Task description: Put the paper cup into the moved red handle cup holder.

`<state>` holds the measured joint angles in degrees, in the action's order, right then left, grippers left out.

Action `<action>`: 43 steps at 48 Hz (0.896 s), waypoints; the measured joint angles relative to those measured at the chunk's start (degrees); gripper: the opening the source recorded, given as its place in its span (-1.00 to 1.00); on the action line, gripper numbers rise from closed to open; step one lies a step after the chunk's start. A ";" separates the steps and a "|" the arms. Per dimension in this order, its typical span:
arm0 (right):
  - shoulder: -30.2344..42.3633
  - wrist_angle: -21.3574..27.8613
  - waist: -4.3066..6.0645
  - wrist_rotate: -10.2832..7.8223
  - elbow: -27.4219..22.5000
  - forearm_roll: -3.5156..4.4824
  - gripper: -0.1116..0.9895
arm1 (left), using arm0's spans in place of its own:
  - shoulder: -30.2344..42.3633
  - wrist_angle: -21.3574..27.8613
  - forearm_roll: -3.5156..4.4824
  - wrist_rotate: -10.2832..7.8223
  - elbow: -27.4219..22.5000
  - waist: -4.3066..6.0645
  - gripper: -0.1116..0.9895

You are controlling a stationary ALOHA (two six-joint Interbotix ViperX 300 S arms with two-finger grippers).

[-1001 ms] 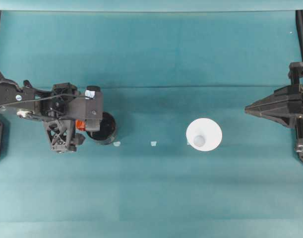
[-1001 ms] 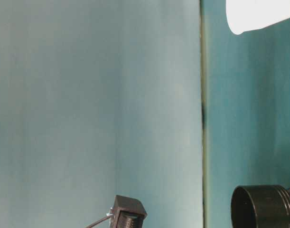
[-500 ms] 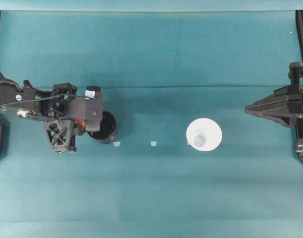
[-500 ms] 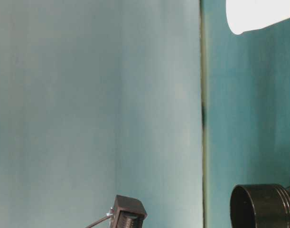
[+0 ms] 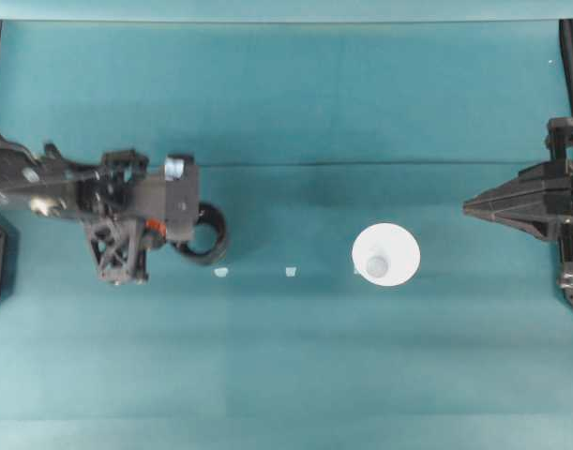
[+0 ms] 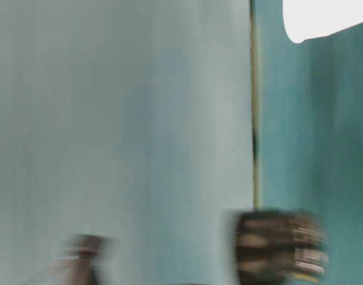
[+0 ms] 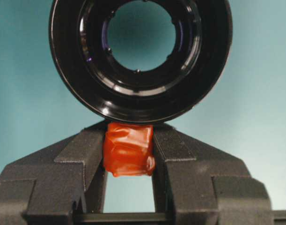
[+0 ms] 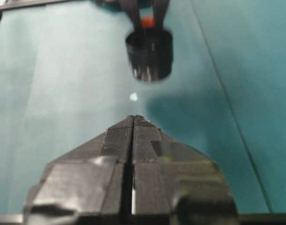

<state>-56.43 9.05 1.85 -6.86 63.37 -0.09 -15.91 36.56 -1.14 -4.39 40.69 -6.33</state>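
Two grippers: one at each side edge of the overhead frame.
Left gripper: clenched on the orange-red handle tab of the red handle cup holder.
Holder: left of centre in the overhead frame; blurred in the table-level view.
Right gripper: jaws pressed together, grasping nothing, at the right edge overhead.
Paper cup: upright on the table, right of centre overhead, well apart from the holder.
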 measured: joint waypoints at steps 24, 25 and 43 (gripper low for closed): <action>-0.09 0.79 0.00 0.00 0.00 -0.09 -1.00 | -4.04 12.83 0.00 0.79 -9.40 0.44 -0.29; -0.09 0.79 0.00 0.00 0.00 -0.09 -1.00 | -3.34 12.66 0.00 0.79 -10.28 0.62 -0.29; -0.79 0.88 0.00 0.00 0.00 0.00 -1.00 | 11.07 12.30 0.00 0.44 -23.29 4.04 -0.29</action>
<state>-57.22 9.93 1.85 -6.86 63.37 -0.09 -4.83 48.87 -1.14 -3.96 17.40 -2.29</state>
